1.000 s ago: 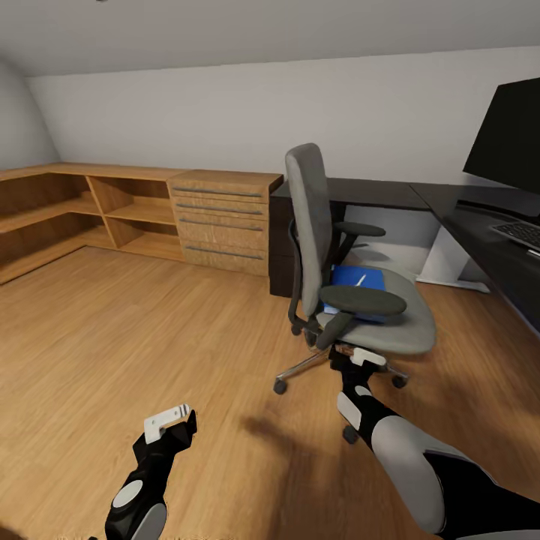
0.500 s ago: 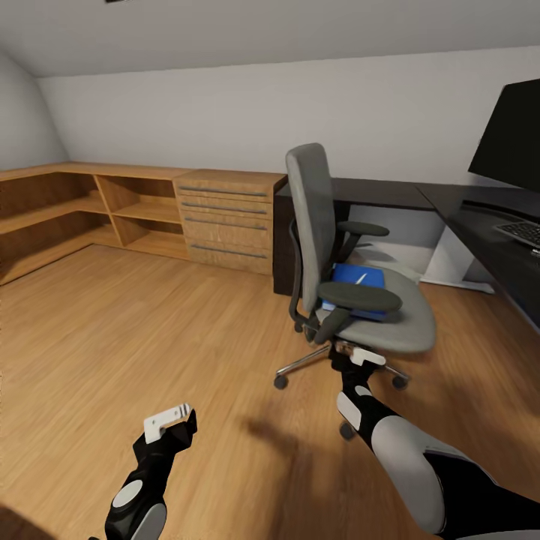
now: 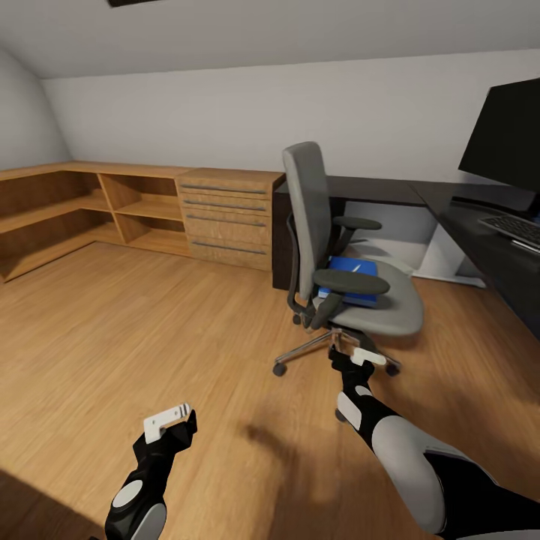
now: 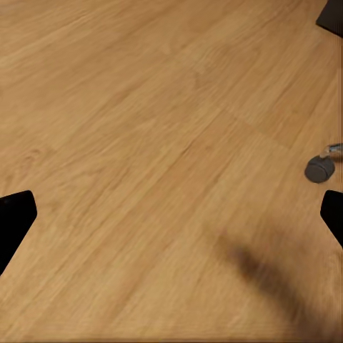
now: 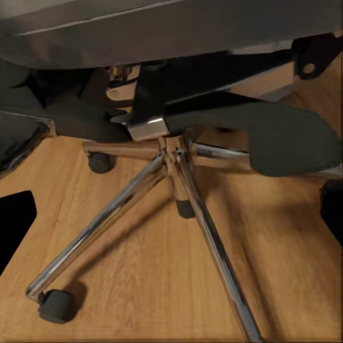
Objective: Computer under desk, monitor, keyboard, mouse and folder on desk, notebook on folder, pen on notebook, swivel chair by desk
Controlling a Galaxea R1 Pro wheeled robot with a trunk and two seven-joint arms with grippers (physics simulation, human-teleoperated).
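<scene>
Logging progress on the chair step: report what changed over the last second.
The whole head view shifted, so the camera moved; the swivel chair now sits slightly higher in it. Nothing was gripped or released: the left pincer and right pincer stay open, and the folder still lies on the seat.

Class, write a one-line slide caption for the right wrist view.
Chrome five-legged base and casters of the swivel chair, seen from beneath over wooden floor.

Home office: desk [image 3: 390,192], swivel chair [image 3: 311,217]
</scene>
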